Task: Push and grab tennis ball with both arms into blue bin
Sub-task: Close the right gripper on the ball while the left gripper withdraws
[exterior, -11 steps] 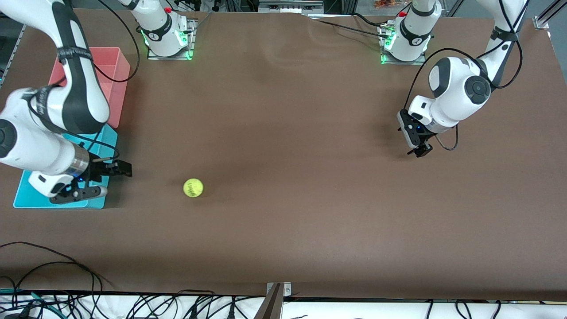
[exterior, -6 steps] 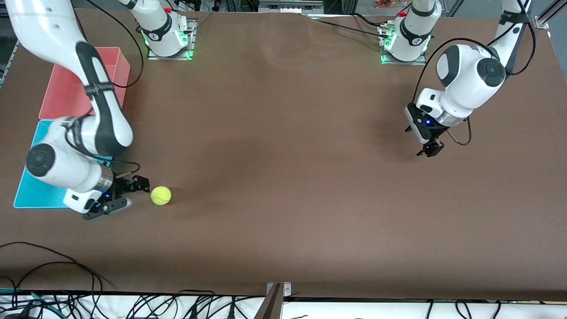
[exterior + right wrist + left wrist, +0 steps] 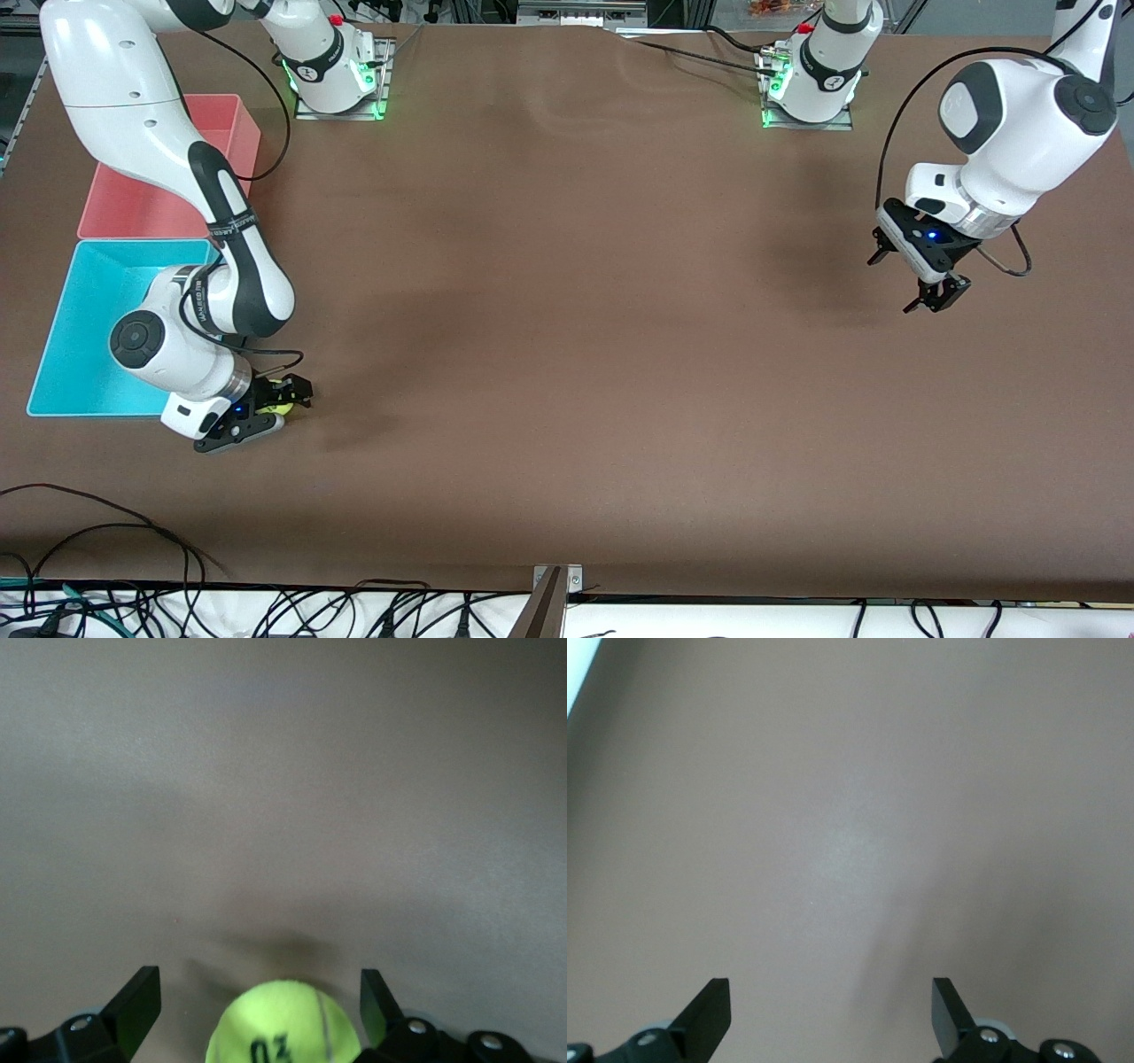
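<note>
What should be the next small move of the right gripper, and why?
Probably shut the right gripper on the ball: the ball sits on the table between its open fingers, beside the blue bin. The left gripper is moving away, open, over bare table.

A robotics lab bench.

Two white robot arms are bolted on metal base plates (image 3: 341,97) with green lights to a wide table (image 3: 567,354) under a plain brown cover. Loose black cables (image 3: 106,567) pile along its near edge, metal framing (image 3: 1085,40) stands at one corner, and two plastic bins (image 3: 80,354) are the only furnishings.
</note>
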`<state>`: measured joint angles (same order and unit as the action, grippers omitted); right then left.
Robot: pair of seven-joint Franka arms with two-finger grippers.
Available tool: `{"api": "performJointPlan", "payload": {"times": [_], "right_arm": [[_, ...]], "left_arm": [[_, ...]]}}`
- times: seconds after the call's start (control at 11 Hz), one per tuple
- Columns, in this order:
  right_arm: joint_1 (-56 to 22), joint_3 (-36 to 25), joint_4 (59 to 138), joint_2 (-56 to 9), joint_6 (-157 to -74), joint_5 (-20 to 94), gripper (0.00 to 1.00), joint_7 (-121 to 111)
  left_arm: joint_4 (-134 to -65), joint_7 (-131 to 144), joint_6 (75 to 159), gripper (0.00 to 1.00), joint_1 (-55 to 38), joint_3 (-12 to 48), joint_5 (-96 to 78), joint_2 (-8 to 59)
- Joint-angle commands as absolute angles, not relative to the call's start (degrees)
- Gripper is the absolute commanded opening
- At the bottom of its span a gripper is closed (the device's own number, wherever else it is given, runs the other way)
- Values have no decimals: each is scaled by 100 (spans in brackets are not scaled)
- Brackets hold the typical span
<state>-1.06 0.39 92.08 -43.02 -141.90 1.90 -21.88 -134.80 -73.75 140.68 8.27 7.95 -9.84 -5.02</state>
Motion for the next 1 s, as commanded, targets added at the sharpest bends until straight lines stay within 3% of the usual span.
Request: {"api": "performJointPlan", "payload": {"times": [0.0, 0.45, 0.73, 0.82, 0.91], "right_arm": [[-44, 62, 9176, -4324, -14186, 114, 100, -2259], [9, -62, 9228, -4350, -13738, 114, 100, -2180], [-18, -62, 9185, -4359, -13755, 114, 80, -2188], [-18, -62, 9185, -4359, -13772, 123, 67, -2188], [-18, -62, 9185, -4351, -13772, 123, 65, -2180]], "left_arm": [[-13184, -7094, 13650, 100, 800, 748, -949, -554], [-12720, -6953, 12878, 100, 668, 317, -949, -589], [-12323, -6541, 12289, 100, 624, 264, -914, -589], [-12227, -6435, 12174, 100, 615, 255, -905, -589], [-12147, -6320, 12051, 100, 598, 220, -905, -589]]}}
